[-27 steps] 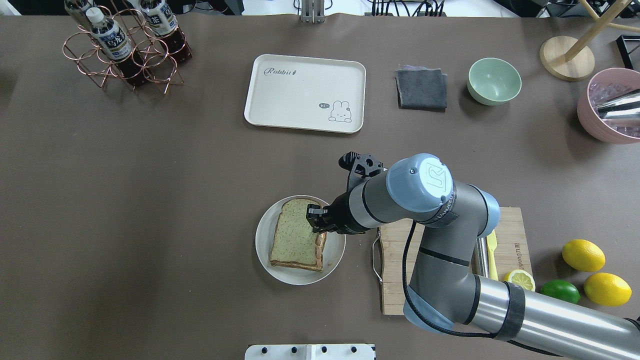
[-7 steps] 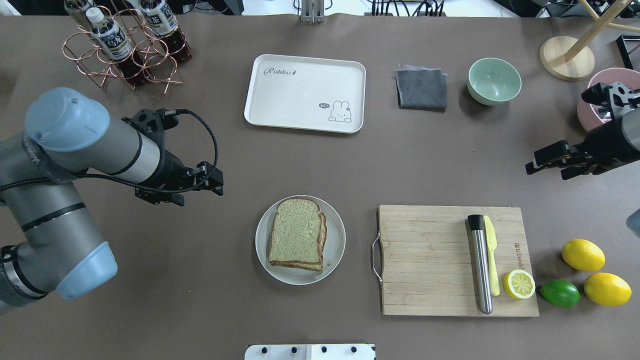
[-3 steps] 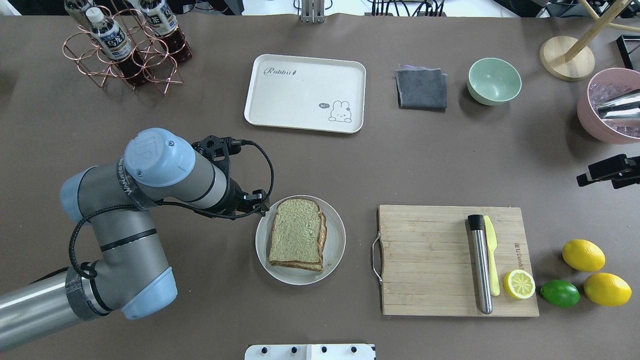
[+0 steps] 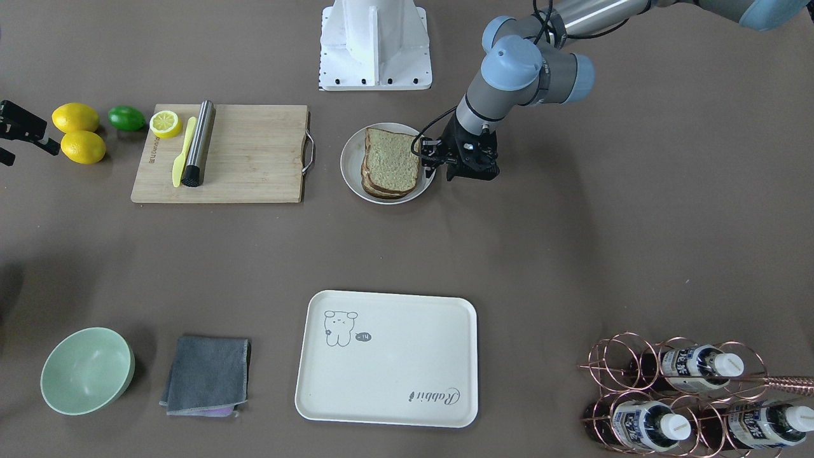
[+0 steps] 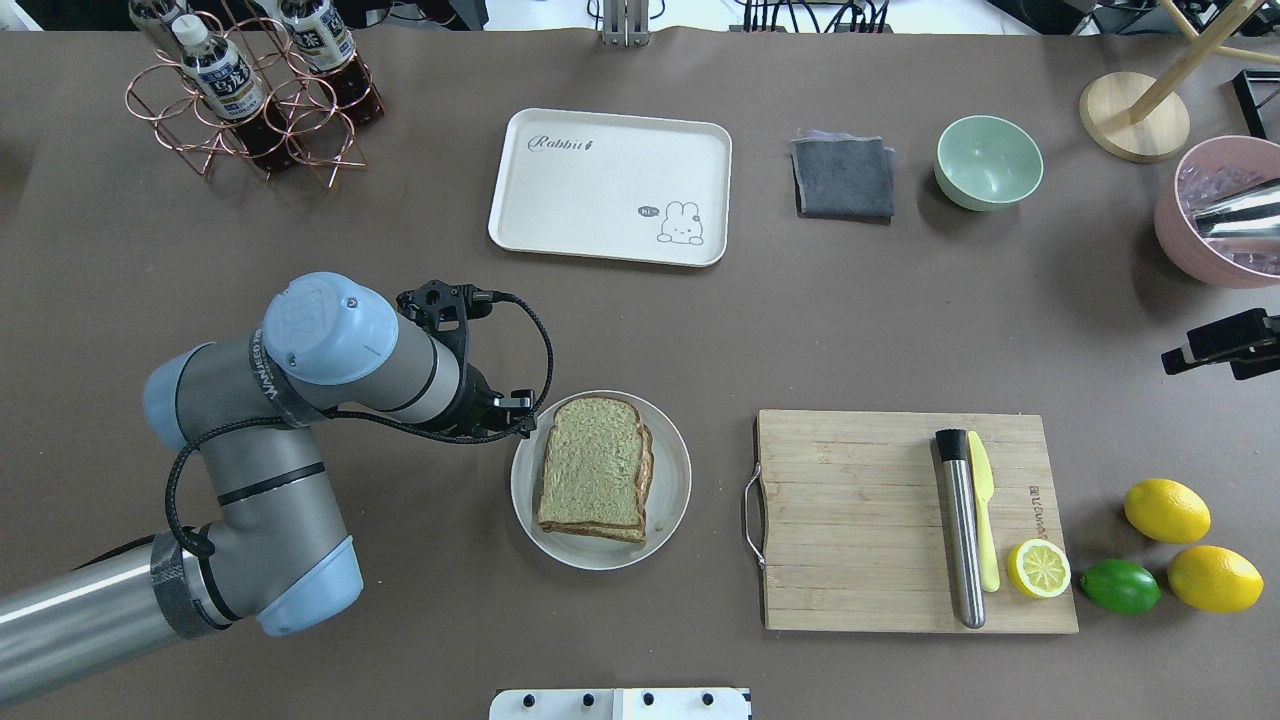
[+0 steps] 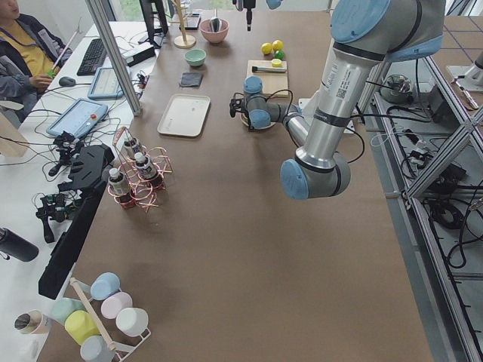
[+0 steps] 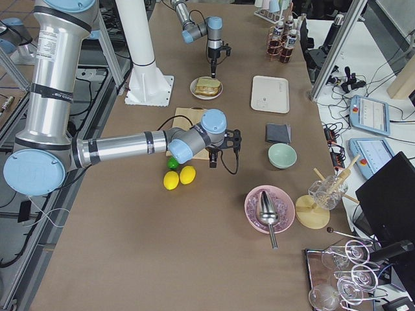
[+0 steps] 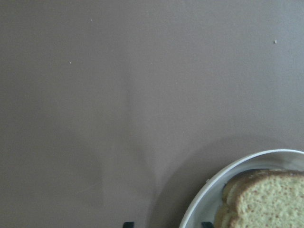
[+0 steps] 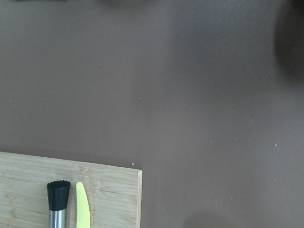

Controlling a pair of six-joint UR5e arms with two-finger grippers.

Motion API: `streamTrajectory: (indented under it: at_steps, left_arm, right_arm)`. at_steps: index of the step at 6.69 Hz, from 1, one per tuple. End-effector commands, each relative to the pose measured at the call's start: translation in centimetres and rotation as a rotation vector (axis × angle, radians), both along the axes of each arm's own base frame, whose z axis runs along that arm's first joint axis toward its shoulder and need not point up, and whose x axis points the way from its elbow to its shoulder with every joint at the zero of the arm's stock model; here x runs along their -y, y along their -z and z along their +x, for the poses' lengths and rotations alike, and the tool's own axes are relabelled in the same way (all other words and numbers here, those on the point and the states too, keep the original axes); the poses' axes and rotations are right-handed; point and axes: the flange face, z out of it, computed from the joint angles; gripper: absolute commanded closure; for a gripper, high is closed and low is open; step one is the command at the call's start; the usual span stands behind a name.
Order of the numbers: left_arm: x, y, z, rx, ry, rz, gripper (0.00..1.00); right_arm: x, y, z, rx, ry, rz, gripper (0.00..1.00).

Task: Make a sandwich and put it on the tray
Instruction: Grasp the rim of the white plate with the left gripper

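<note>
The left gripper, jaws spread, sits at the 10 o'clock rim of the round white plate bearing the tan two-slice bread sandwich (the cream rectangular tray lies well apart at 12 o'clock). The right gripper is spread.

The sandwich lies on the plate. The left gripper is just beside the plate, on its left. The cutting board lies near the plate, on its right. On the board lie a muddler, a small knife and a lemon half, all at the end far from the plate. Past that end lie a lime and two lemons. The right gripper is even farther right. The tray lies well behind the plate, away from the robot. A folded cloth and a bowl sit behind the plate to the right. The bottle rack sits behind it to the left.
</note>
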Motion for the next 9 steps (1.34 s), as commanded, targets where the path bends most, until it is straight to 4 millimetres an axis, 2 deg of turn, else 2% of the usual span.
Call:
streamTrajectory:
  at_steps: [1,2,3,5,6,7,9]
  left_arm:
    - [-0.2,0.0,0.0,-0.006,-0.007,-0.003,0.57]
    - [-0.4,0.0,0.1,-0.006,-0.012,-0.004,0.62]
    - [-1.6,-0.1,1.0,-0.003,-0.026,-0.004,0.62]
    - [-1.7,0.1,1.0,-0.006,-0.027,-0.005,0.62]
    - [-1.7,0.1,0.9,-0.006,-0.027,-0.005,0.74]
    - [-2.0,-1.2,0.8,0.012,-0.03,-0.014,0.75]
    - [-2.2,-1.5,0.9,0.016,-0.032,-0.014,0.76]
  right_arm:
    - [-0.1,0.0,0.0,0.0,-0.001,-0.003,0.0]
    - [0.0,0.0,0.0,0.0,-0.002,-0.003,0.0]
    - [-0.1,0.0,0.0,0.001,-0.001,-0.005,0.0]
    - [-0.1,0.0,0.0,0.001,-0.002,-0.006,0.0]
    - [-0.1,0.0,0.0,0.001,-0.002,-0.007,0.0]
    - [-0.1,0.1,0.1,0.002,-0.002,-0.005,0.0]
    - [-0.5,0.3,0.3,0.018,0.004,-0.015,0.0]
